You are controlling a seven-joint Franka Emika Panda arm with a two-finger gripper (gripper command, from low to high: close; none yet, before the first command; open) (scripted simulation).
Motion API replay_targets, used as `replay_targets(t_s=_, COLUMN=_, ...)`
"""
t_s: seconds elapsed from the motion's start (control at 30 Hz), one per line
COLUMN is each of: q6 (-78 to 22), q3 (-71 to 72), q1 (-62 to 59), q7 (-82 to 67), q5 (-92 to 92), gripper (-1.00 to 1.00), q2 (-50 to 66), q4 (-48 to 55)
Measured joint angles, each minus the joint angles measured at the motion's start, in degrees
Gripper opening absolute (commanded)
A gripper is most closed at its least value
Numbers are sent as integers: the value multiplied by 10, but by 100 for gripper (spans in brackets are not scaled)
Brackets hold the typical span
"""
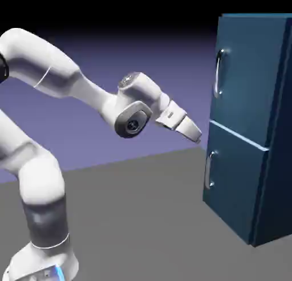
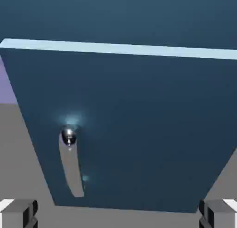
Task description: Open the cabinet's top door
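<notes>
Looks like the gripper [image 1: 197,141]'s jaws are wide and empty mid-frame, probably so they can straddle the lower door's handle [image 1: 217,73], on the right.

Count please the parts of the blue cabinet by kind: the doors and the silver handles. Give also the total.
Doors: 2 (the top door, the lower door)
Handles: 2 (the upper handle, the lower handle)
Total: 4
</notes>
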Motion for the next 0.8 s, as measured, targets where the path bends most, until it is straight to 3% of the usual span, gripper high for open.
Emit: replay_targets(t_s=0.8, q6=-71, q3=-480, q1=486, q7=-406, q5=598, gripper=0, q2=442, q4=160)
